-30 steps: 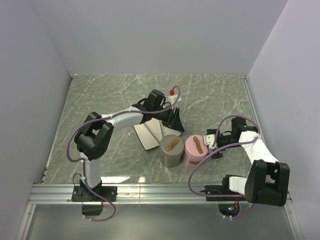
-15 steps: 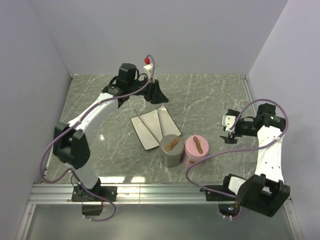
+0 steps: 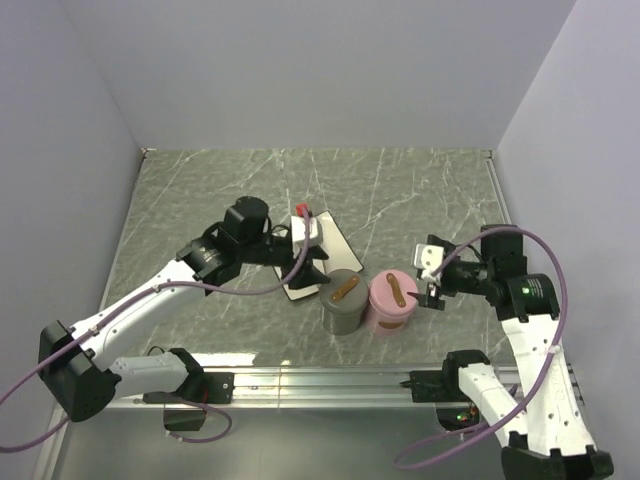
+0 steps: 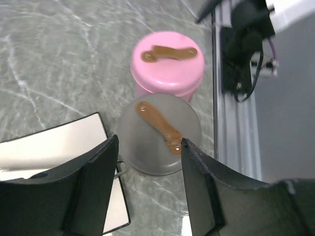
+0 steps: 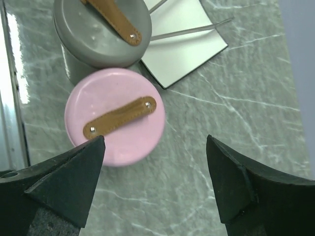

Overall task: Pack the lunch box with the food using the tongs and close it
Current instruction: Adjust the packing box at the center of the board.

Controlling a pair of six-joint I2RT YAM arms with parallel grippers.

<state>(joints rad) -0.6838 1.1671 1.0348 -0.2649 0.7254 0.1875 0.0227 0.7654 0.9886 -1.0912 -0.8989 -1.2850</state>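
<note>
The lunch box shows as two round tins with brown strap lids on, a grey tin (image 3: pixel 343 299) (image 4: pixel 160 132) (image 5: pixel 101 32) and a pink tin (image 3: pixel 392 298) (image 4: pixel 167 61) (image 5: pixel 114 115), side by side and touching. The thin silver tongs (image 5: pixel 189 31) lie on a white tray (image 5: pixel 184 54) (image 4: pixel 54 147) (image 3: pixel 332 238) behind the grey tin. My left gripper (image 3: pixel 312 268) (image 4: pixel 149 147) hovers open over the tray's corner and the grey tin's near side, holding nothing. My right gripper (image 3: pixel 432 290) (image 5: pixel 155 142) stands wide open just right of the pink tin, empty. The food is out of view.
A metal rail (image 3: pixel 320 380) (image 4: pixel 236 123) runs along the table's near edge, close in front of the tins. Grey walls close the table at the left, back and right. Purple cables (image 3: pixel 540 250) loop off both arms.
My left arm swung from the back of the table down to the tray beside the grey tin. My right arm came back in toward the pink tin.
</note>
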